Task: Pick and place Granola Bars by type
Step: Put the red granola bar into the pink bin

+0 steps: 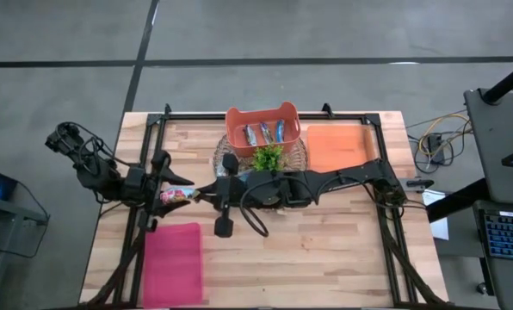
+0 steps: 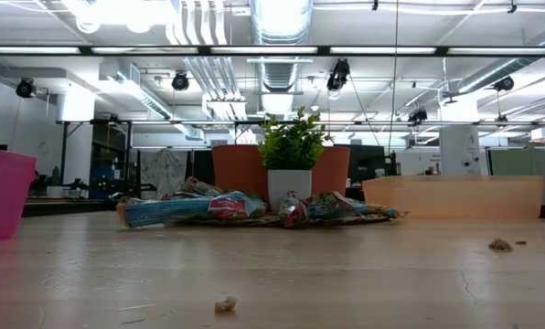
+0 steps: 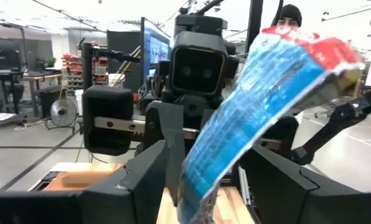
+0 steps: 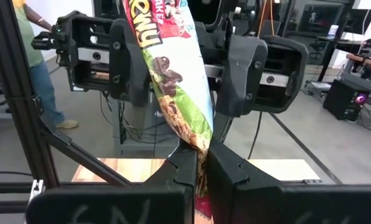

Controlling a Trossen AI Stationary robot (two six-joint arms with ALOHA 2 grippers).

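One granola bar [image 1: 177,196], blue on one face and white-green with a red end on the other, hangs in the air between my two grippers over the table's left half. My right gripper [image 4: 201,163] reaches across from the right and is shut on one end of it. My left gripper [image 3: 204,155] faces it and is open. Its fingers [image 4: 126,62] stand on either side of the bar's other end [image 3: 316,50]. More bars [image 2: 176,210] lie on a wire tray [image 1: 301,159] around a small potted plant [image 1: 268,158]. My right gripper pinches the bar's end with the brown-and-green print [image 4: 198,140] between its two fingers, coming level from the table's right. The bar is lifted clear and runs on from the fingers toward my left gripper, slanting upward.
An orange basket [image 1: 239,116] at the far edge holds blue bars [image 1: 265,133]. An orange bin [image 1: 338,146] sits right of the tray, a pink bin [image 1: 172,263] near the left front. Crumbs [image 2: 225,304] lie on the wood. People [image 4: 33,62] stand beyond the table.
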